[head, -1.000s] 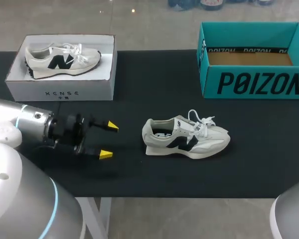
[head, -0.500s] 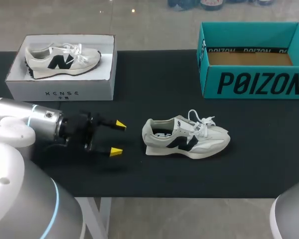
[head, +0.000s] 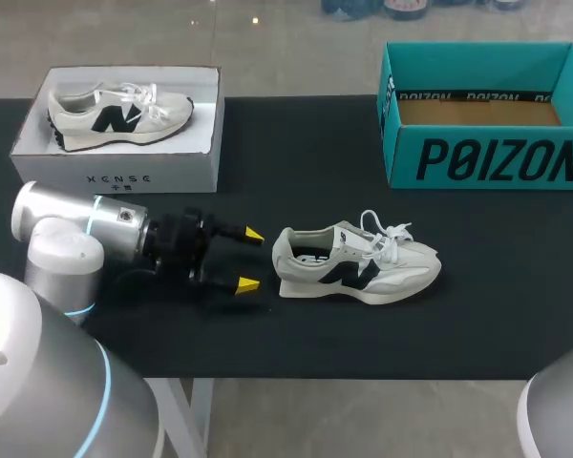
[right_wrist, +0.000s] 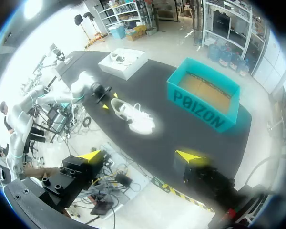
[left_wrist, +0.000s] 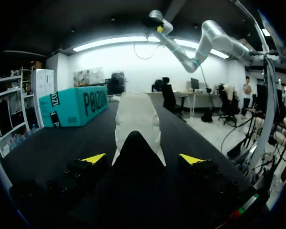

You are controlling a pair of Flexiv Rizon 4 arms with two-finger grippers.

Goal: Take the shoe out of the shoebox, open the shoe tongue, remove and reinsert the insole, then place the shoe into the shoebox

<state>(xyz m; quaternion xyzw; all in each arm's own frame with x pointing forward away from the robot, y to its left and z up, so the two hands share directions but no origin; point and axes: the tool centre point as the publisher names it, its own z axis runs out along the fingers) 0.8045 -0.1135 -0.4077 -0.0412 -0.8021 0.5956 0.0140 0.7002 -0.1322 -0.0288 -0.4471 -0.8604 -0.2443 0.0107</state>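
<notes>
Fingers spread and empty, the left gripper (head: 249,259) sits just beside the heel of the shoe (head: 358,265) on the black table (head: 296,153), well apart from the teal shoebox (head: 487,157), while the right gripper (right_wrist: 140,155) hangs high above, fingers likewise apart

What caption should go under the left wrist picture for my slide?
Open left gripper faces the heel of a white shoe on the black table, teal box beyond.

Overhead head and low left wrist views share the shoe (head: 355,267) (right wrist seemingly high).
</notes>
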